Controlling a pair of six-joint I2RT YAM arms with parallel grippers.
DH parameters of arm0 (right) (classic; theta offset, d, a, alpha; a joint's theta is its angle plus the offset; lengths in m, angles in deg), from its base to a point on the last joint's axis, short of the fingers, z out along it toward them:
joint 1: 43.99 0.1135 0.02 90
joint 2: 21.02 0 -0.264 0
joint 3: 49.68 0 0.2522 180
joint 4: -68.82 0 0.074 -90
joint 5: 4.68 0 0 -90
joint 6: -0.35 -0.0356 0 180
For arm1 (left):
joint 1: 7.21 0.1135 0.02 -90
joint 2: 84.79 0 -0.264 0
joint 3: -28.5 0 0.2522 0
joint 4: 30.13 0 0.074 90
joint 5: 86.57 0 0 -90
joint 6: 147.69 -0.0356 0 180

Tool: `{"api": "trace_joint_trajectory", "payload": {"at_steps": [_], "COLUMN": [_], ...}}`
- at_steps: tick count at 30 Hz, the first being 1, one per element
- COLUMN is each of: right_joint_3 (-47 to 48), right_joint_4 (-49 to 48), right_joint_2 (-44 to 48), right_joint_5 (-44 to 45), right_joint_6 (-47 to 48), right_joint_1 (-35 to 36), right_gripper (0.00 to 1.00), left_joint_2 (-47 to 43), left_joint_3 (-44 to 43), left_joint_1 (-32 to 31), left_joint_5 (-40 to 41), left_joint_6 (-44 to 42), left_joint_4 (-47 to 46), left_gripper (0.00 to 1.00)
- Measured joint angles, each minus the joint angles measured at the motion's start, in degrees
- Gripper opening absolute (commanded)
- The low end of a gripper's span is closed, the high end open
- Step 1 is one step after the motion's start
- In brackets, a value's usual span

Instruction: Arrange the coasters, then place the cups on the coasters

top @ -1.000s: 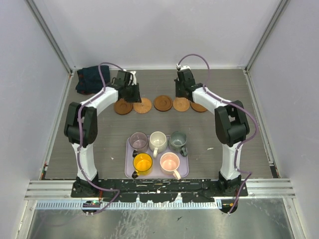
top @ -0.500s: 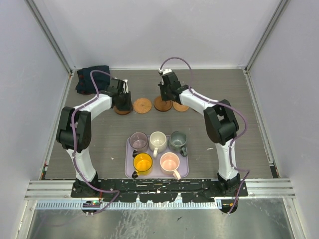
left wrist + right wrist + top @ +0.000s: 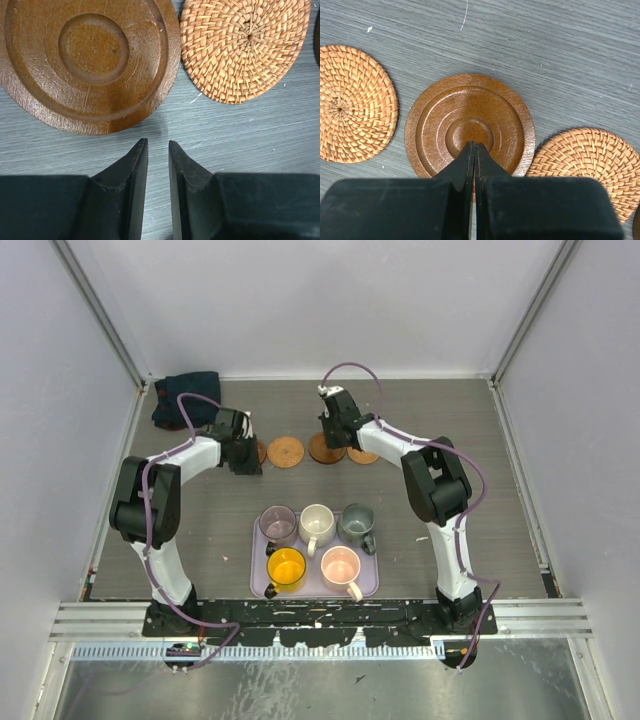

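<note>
Five coasters showed flat in a row: ringed dark wooden coaster [image 3: 90, 65], woven coaster [image 3: 286, 452] just beside it, second ringed wooden coaster [image 3: 470, 125], second woven coaster [image 3: 587, 167] close against that, third dark wooden coaster mostly hidden under the right arm. Cups stood upright on the lavender tray [image 3: 313, 585], well apart from the row. Purple cup [image 3: 277, 524], cream cup [image 3: 317, 524] and grey-green cup [image 3: 355, 523] at rear; yellow-orange cup [image 3: 286, 566] and pink cup [image 3: 340, 565] in front.
</note>
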Motion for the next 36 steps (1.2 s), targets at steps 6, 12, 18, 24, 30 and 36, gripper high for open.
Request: {"api": "trace_joint_trajectory", "payload": {"at_steps": [6, 12, 18, 24, 30, 36], "right_joint_3": [0.00, 0.35, 0.35, -0.94, -1.75, -0.81], "right_joint_4": [0.00, -0.63, -0.81, -2.71, -3.69, -2.23], "right_joint_2": [-1.40, -2.51, -2.60, -2.36, -2.03, -2.03], "right_joint_5": [-0.04, -0.22, -0.20, 0.55, 1.64, 3.58], "right_joint_6": [-0.02, -0.07, -0.26, -1.11, -1.79, -1.27], "right_joint_1": [0.26, 1.31, 2.45, 2.89, 3.06, 3.39], "right_gripper": [0.01, 0.01, 0.01, 0.01, 0.01, 0.01], "left_joint_2": [0.00, 0.17, 1.57, 2.56, 2.64, 2.62], "left_joint_3": [0.00, 0.00, -0.33, -1.53, -1.64, -1.60], "left_joint_1": [0.81, 2.80, 4.20, 4.70, 4.92, 4.92], "left_joint_5": [0.00, 0.02, -0.31, -0.52, -1.07, -1.75], "left_joint_6": [0.02, 0.07, 0.98, 1.09, 1.09, 1.11], "left_joint_4": [-0.24, -0.24, -0.31, -0.44, -0.46, -0.46], "left_gripper": [0.25, 0.26, 0.28, 0.28, 0.27, 0.27]}}
